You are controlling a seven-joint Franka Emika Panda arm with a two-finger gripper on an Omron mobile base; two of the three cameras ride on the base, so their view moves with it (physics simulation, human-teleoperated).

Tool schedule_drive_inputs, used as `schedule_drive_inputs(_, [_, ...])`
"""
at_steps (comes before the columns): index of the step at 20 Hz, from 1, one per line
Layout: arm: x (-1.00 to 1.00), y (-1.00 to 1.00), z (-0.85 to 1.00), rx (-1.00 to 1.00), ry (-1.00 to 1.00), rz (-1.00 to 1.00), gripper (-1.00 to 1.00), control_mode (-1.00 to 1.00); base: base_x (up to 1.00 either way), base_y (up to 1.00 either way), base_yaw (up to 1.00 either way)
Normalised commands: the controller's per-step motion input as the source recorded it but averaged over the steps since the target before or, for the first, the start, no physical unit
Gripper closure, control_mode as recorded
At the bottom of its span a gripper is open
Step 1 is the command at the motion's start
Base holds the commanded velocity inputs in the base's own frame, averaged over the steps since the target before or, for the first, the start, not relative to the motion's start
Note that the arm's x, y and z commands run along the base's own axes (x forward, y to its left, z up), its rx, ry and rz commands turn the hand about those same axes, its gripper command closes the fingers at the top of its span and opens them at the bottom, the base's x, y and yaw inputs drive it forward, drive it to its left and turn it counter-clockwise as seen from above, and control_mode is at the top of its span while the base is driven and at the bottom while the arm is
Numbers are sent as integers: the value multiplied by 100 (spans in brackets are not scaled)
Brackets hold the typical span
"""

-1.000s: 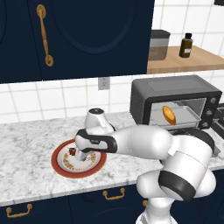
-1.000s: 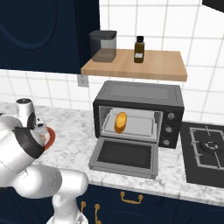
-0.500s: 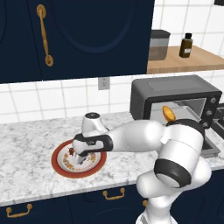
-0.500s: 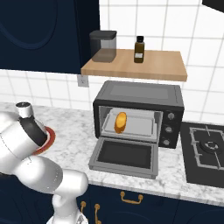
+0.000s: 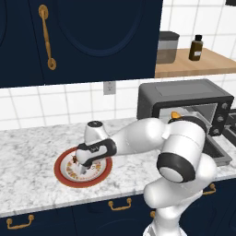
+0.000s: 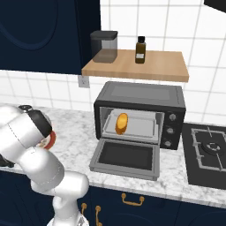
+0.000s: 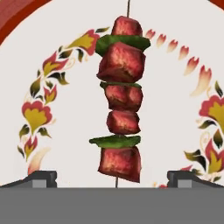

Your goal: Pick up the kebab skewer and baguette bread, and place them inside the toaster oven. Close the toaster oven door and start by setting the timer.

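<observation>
Two fingers (image 7: 43, 177): spread wide apart, nothing clamped, low over the plate (image 5: 62, 171).
Kebab skewer (image 7: 121, 100): lies flat on plate, centred between the fingers, lower end level with their tips, no contact seen.
Plate: red-rimmed, on marble surface (image 5: 27, 193).
Baguette bread (image 6: 121, 123): on rack inside toaster oven (image 6: 141, 95).
Toaster oven door (image 6: 125, 158): folded down, open.

I have the gripper (image 7: 112, 177) straight above the kebab skewer (image 7: 121, 100), which lies on the plate (image 5: 64, 175); the toaster oven (image 6: 140, 115), baguette bread (image 6: 121, 123) inside, stands off right.
</observation>
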Motion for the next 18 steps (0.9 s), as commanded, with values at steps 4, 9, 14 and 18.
schedule_drive_inputs(4, [14, 12, -4, -1, 0, 1, -100, -100, 0, 0, 0])
schedule_drive_inputs(9, [7, 13, -15, -2, 0, 1, -100, -100, 0, 0, 0])
schedule_drive_inputs(14, [4, 13, -6, -1, 0, 1, -100, -100, 0, 0, 0])
schedule_drive_inputs(18, [0, 5, -1, -1, 0, 2, 100, -100, 0, 0, 0])
